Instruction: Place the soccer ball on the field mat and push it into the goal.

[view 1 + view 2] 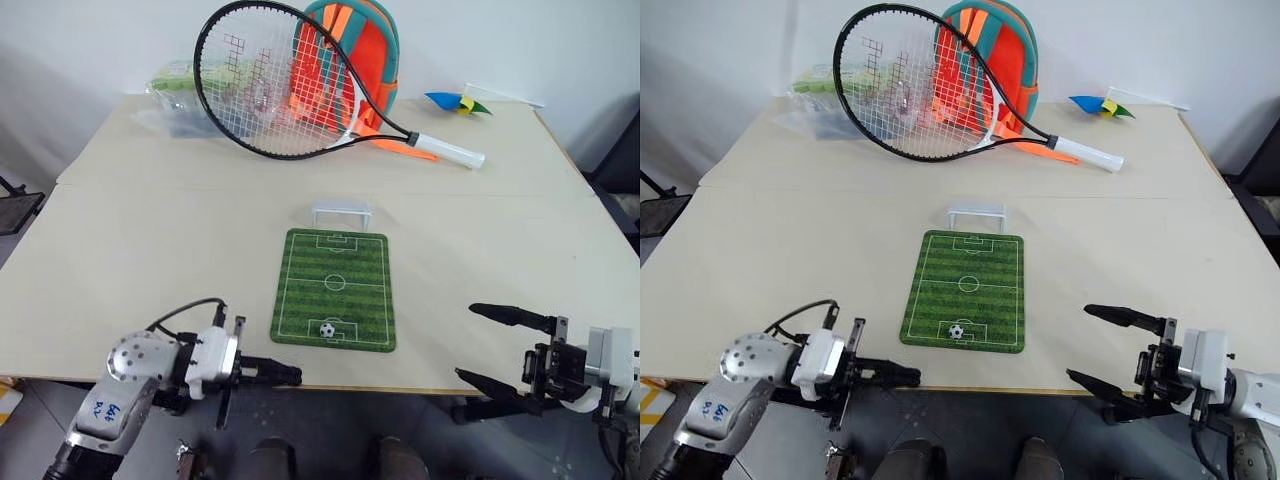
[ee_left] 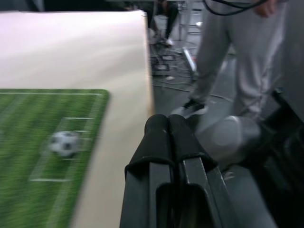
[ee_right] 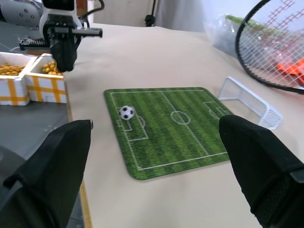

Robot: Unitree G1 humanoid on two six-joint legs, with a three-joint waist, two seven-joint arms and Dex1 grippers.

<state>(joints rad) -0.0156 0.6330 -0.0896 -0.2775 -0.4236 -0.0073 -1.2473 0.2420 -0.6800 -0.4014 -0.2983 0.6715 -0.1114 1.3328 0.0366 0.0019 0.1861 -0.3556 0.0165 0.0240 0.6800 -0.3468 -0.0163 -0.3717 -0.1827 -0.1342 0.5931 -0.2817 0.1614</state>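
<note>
Beige surface point(image 1: 150, 250) is carrying the field mat point(image 1: 334, 290), soccer ball point(image 1: 327, 329) sitting near its front edge. Left tool point(image 1: 285, 374) is pinched empty, right tool point(image 1: 500, 350) gaping wide. Off-center nudging would probably send it past the goal point(image 1: 341, 213).

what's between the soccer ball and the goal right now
Nothing but bare field mat: the soccer ball sits at its near end, the goal beyond its far edge, seen in the left eye view.
</note>
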